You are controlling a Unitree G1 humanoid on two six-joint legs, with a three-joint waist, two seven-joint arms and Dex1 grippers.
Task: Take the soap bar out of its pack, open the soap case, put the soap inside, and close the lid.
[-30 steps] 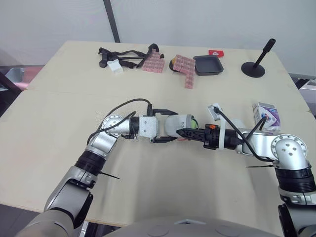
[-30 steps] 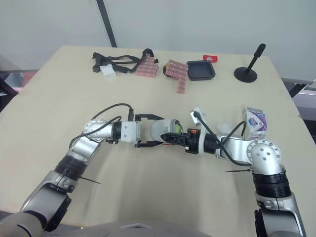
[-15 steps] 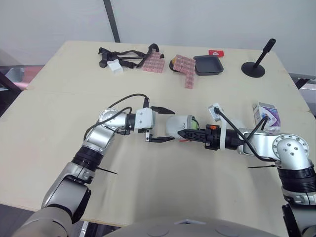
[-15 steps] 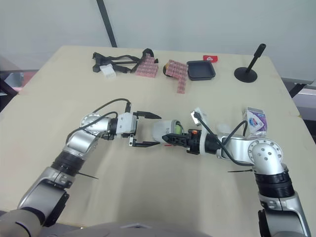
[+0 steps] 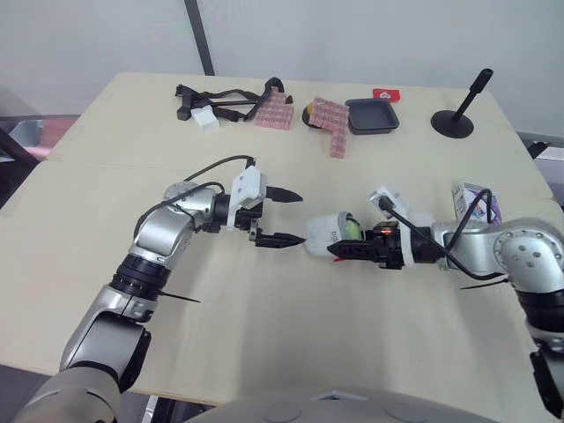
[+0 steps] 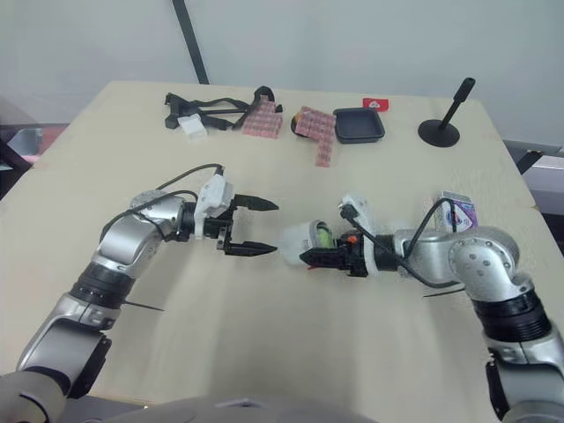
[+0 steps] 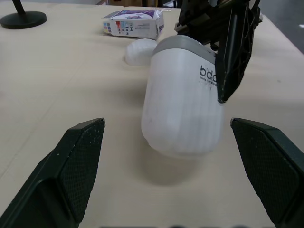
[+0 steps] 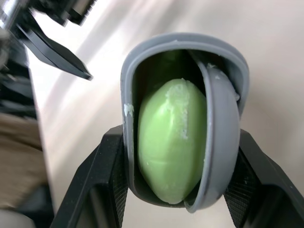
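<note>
Centre-left, the left gripper (image 5: 298,218) hangs wide open and empty, just short of the soap case (image 5: 322,234). At centre the right gripper (image 5: 342,246) clamps that case, with the green soap bar (image 8: 171,142) seated inside. Closing well likely means squaring the lid (image 8: 219,137) to the case before pressing.

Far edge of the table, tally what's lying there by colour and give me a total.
Black: 3 (strap bundle, tray, stand)
Pink: 2 (block clusters)
White: 1 (small block)
Red: 1 (card)
Yellow: 1 (partly hidden item)
Total: 8
</note>
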